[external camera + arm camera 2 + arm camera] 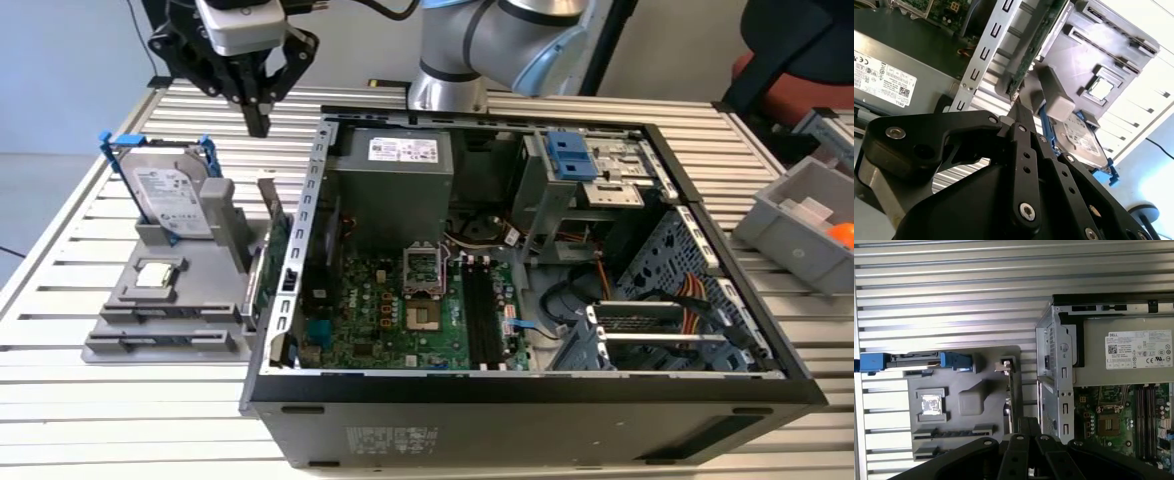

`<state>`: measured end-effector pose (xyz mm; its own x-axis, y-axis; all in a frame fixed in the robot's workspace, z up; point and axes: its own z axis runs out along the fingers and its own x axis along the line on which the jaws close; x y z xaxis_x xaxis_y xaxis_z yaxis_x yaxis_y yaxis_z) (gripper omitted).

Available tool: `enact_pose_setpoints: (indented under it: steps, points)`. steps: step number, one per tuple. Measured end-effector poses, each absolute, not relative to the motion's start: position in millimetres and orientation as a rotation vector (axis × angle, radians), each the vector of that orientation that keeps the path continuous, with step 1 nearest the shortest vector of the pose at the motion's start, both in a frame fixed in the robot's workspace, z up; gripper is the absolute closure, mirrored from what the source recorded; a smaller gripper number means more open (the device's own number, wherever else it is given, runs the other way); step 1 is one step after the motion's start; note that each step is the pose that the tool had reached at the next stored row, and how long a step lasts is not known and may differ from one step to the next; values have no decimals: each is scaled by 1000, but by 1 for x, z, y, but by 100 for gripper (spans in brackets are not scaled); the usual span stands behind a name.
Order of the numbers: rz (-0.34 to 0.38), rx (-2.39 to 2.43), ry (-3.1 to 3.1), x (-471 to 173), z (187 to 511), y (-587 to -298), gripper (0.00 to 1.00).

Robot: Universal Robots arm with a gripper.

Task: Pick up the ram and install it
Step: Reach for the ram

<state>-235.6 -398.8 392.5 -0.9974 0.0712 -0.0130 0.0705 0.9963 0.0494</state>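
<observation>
Where the slatted metal bench (67, 420) carries the work, an open computer case (534, 425) is laid on its side. Its green motherboard (387, 320) and its grey power supply (394, 175) are seen from above. Just beside the case, on the exterior view's left, a grey holder (114, 350) is placed on the bench. A silver hard drive (171, 195) with blue tabs is set upright at the far end of this holder. A green expansion card (276, 265) is set on its edge between the holder and the case wall. The claw (255, 122) is held above the far end of this card, apart from the hard drive. Its two black fingers are pressed together, and nothing is seen between them. The ram (949, 433) is taken to be the dark thin strip set on edge in a long slot of the holder. It is found next to a small square chip (931, 405) and is not gripped by the claw.
</observation>
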Motion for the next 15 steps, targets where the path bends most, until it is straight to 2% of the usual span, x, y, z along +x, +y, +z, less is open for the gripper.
enact_pose_setpoints:
  steps: [15]
  points:
    - [76, 111, 3124, -247, 392, -399, 100]
